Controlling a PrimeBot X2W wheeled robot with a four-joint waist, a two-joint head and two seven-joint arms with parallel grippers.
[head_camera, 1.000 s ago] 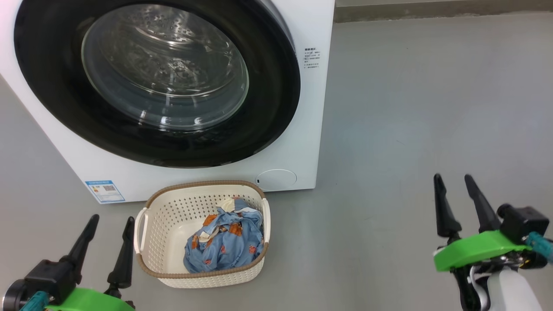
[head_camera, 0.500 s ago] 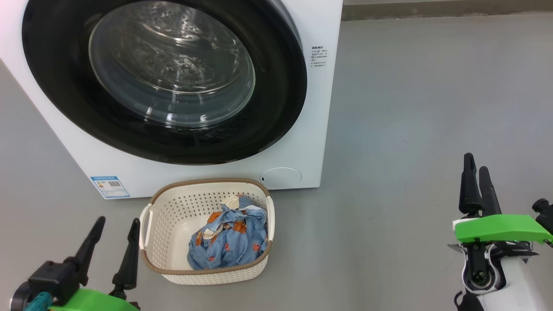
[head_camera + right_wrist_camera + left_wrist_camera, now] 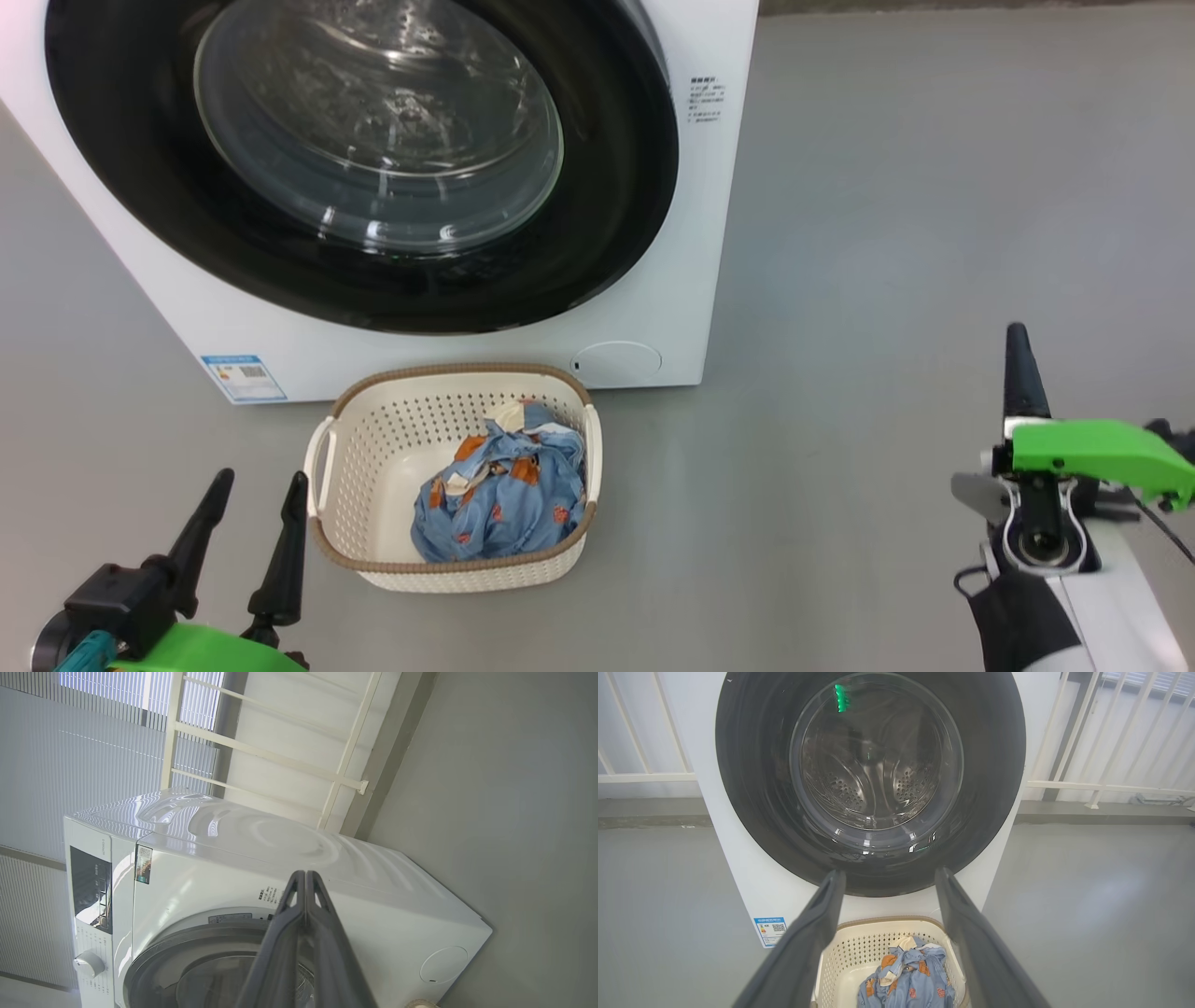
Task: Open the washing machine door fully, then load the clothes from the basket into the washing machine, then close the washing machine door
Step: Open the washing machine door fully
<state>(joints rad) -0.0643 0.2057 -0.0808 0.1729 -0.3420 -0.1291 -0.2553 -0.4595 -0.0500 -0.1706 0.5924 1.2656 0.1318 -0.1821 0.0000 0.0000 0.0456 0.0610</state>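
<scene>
At lower right, the right gripper point(image 3: 1017, 338) presses its fingers together, empty. Left gripper point(image 3: 261, 476) spreads wide, empty, beside the basket point(image 3: 457, 370); door point(image 3: 621, 187) ajar.

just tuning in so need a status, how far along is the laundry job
Nothing is finished. The door is ajar on the machine, and the clothes lie in the basket. In hand: the right gripper, shut on nothing, hangs right of the machine; the left gripper is open beside the basket. Left: open the door, load the clothes, close it.
</scene>
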